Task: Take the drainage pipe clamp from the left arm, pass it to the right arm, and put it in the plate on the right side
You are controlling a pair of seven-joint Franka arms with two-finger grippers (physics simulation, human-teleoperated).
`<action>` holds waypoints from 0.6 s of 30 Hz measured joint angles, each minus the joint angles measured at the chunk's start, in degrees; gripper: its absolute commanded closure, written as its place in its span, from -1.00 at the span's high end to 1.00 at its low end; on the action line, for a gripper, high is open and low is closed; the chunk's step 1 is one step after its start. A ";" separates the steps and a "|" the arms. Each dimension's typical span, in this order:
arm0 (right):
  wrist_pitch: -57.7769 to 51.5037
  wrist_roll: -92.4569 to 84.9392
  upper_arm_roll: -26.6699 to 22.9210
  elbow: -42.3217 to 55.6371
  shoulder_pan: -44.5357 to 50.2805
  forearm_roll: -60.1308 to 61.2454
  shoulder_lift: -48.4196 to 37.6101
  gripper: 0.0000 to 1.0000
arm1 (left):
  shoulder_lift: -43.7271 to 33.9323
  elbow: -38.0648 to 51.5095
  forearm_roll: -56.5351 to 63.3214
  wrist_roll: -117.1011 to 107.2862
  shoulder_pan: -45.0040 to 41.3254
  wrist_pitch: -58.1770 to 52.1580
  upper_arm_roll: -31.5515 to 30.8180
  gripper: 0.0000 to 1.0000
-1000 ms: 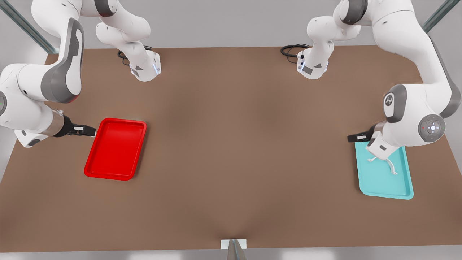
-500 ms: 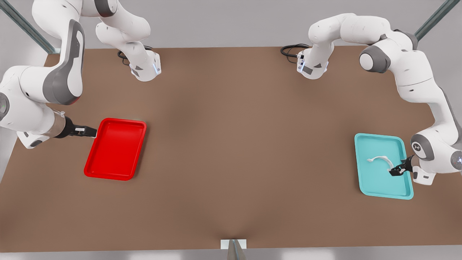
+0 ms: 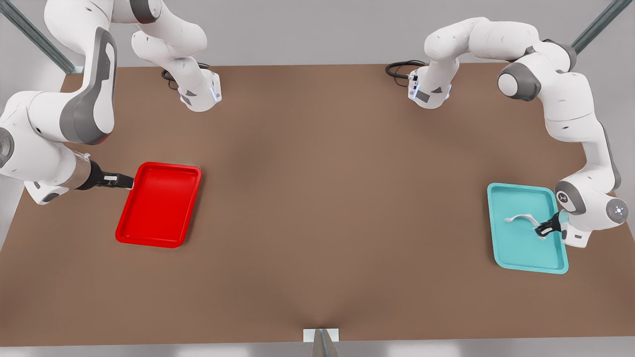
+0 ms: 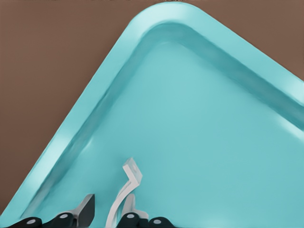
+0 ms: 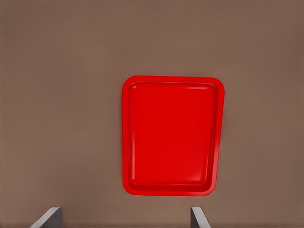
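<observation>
The drainage pipe clamp [image 3: 521, 218] is a thin white half-ring strap lying in a teal tray [image 3: 526, 255] at the front view's right. My left gripper [image 3: 543, 230] is low over that tray, at the clamp's end nearest the arm. In the left wrist view its fingers [image 4: 85, 209] stand open on either side of the clamp [image 4: 124, 190], with a gap on one side. The plate [image 3: 158, 204] is a bright red tray at the front view's left. My right gripper [image 3: 126, 181] waits open just beside the plate's rim, and the right wrist view looks down on the plate [image 5: 173, 137].
The brown table [image 3: 317, 198] stretches wide between the two trays. Both arm bases [image 3: 198, 94] and a black cable [image 3: 399, 69] sit along the far edge. A small white bracket [image 3: 321, 335] stands at the near edge.
The left arm swung from above the teal tray's far corner round to its outer side and brought its gripper down to the clamp's end. The right arm barely shifted.
</observation>
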 measured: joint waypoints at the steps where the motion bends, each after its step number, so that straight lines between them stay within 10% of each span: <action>1: 0.00 0.00 0.00 0.00 0.00 0.00 0.04 1.00 | 0.01 0.01 -0.08 0.22 0.00 0.13 0.00 -0.07; 9: -0.05 0.00 0.00 -0.32 -0.01 -0.03 -0.02 1.00 | 0.41 0.04 -0.24 1.64 -0.08 0.50 0.00 -0.07; 12: -0.06 0.01 0.00 -0.35 -0.01 -0.06 0.00 1.00 | 0.44 0.08 0.28 1.63 -0.09 0.53 -0.01 -0.57; 18: -0.09 0.01 0.00 -0.42 -0.01 -0.04 0.00 1.00 | -1.07 0.70 0.29 1.76 -0.15 -1.60 -0.14 -0.57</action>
